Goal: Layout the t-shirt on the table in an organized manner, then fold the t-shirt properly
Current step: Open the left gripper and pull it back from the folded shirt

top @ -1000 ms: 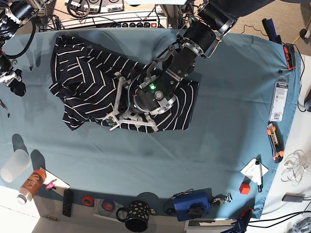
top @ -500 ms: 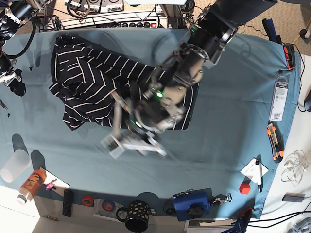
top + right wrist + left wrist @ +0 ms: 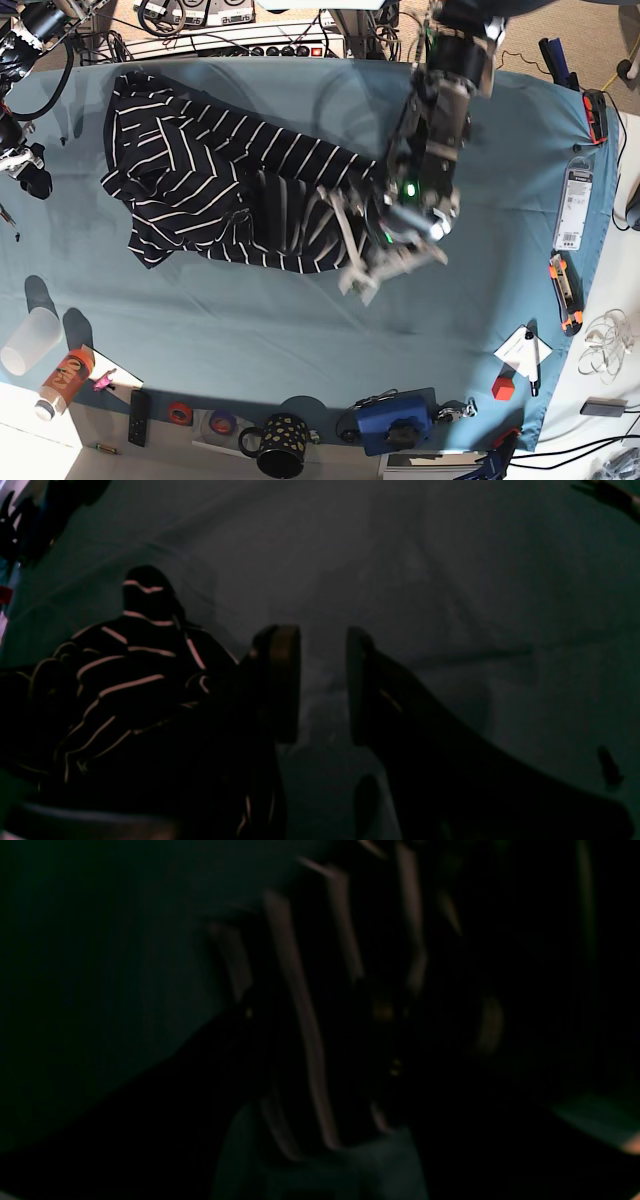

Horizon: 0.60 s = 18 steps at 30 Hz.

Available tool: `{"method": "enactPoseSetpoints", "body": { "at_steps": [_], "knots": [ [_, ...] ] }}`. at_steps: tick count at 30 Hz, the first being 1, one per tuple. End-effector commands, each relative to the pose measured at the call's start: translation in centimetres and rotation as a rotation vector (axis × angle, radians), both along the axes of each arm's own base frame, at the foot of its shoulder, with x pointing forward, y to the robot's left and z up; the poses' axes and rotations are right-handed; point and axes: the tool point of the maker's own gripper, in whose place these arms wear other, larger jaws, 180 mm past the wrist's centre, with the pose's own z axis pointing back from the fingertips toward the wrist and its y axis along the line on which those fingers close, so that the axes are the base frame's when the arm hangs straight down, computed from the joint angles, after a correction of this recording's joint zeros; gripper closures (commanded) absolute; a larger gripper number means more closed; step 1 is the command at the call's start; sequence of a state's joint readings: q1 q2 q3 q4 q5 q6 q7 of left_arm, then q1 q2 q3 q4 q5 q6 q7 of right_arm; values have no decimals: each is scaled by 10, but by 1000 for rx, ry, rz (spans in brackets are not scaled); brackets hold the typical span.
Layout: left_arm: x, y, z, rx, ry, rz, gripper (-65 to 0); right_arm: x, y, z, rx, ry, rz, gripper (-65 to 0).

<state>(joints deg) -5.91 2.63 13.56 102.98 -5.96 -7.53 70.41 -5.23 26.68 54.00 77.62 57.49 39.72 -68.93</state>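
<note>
A: In the base view, where is the t-shirt (image 3: 215, 180)?

B: Crumpled on the table (image 3: 300, 330), toward its far edge and the cables behind it. The near hem is stretched out toward the left gripper (image 3: 372, 268), which sits at the shirt's outer corner. It is blurred, so I cannot tell whether its fingers are apart or pinching cloth.

A: And the right gripper (image 3: 25, 165)?

B: Off the shirt, at the table's edge beyond the sleeve side.

A: The left wrist view?

B: Very dark and smeared. Pale stripes of the t-shirt (image 3: 300, 1015) run close in front of the lens, with table (image 3: 75, 990) cloth beside them. The fingers cannot be made out.

A: The right wrist view?

B: The right gripper (image 3: 322, 685) hangs over the table (image 3: 450, 580) with a clear gap between its two fingers, nothing between them. The t-shirt (image 3: 115, 680) lies heaped beside it.
</note>
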Motion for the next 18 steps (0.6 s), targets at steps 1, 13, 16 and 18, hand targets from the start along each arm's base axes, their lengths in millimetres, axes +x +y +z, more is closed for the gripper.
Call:
{"method": "enactPoseSetpoints", "body": {
  "at_steps": [1, 13, 16, 18],
  "knots": [
    [-1, -13, 10, -53, -21, -38, -240, 8, -9, 23, -35, -65, 0, -161],
    [-5, -23, 25, -130, -86, -58, -240, 8, -9, 23, -35, -65, 0, -161],
    [9, -25, 45, -145, -142, -64, -240, 8, -9, 23, -36, -64, 0, -161],
    [9, -26, 46, -158, -147, -66, -240, 8, -9, 23, -36, -64, 0, -161]
  ]
}}
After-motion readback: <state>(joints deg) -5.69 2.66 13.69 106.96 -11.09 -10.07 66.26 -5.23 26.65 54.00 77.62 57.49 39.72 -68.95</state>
